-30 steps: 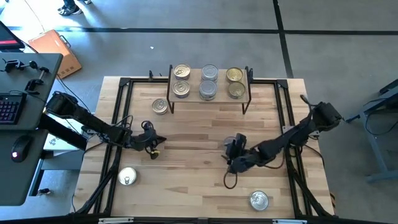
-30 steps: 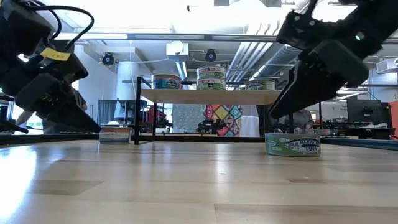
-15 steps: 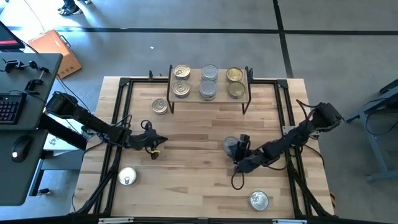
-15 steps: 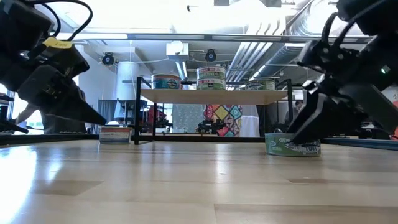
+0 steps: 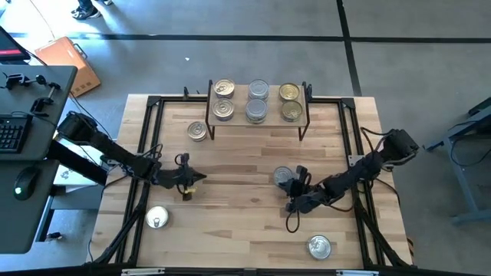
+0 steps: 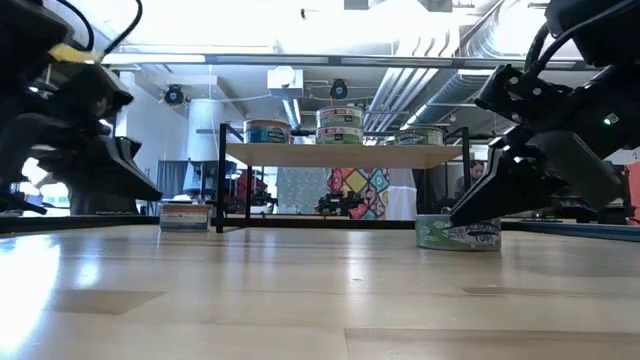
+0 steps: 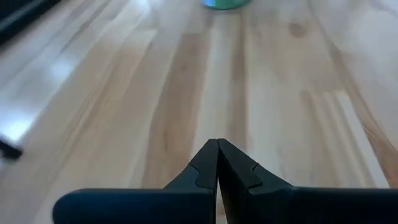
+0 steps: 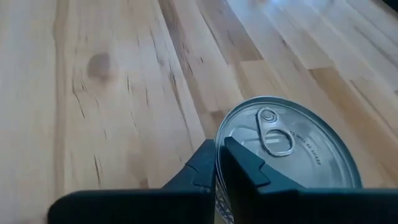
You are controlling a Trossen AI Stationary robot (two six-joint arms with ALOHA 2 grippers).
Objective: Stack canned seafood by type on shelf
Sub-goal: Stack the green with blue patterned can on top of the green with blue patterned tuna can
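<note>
Right gripper [image 5: 294,186] sits low on the counter [image 5: 245,230] with its fingers pinched together on the rim of a silver pull-tab tin [image 5: 284,177]; from my wrist feed the tips [image 8: 214,163] meet right at the tin's edge, so I read it as closed on the thin rim rather than around the can, and nothing is lifted. A second ago those fingers stood well apart over that spot, and since then the arm has dropped lower and the tin has slid a little toward the left in the low view [image 6: 458,233]. Left gripper [image 5: 193,178] is closed on nothing, hovering just above bare wood at the left middle, having barely shifted. On the shelf [image 5: 258,121] at the back I count six tins in three pairs: gold-rimmed ones on the left [image 5: 223,87], silver ones in the middle [image 5: 258,90], gold ones on the right [image 5: 289,93]; that arrangement is unchanged. Loose on the counter, one tin [image 5: 197,131] lies just beside the shelf's left legs, another [image 5: 157,218] near the front left, and a third [image 5: 319,246] near the front right.
</note>
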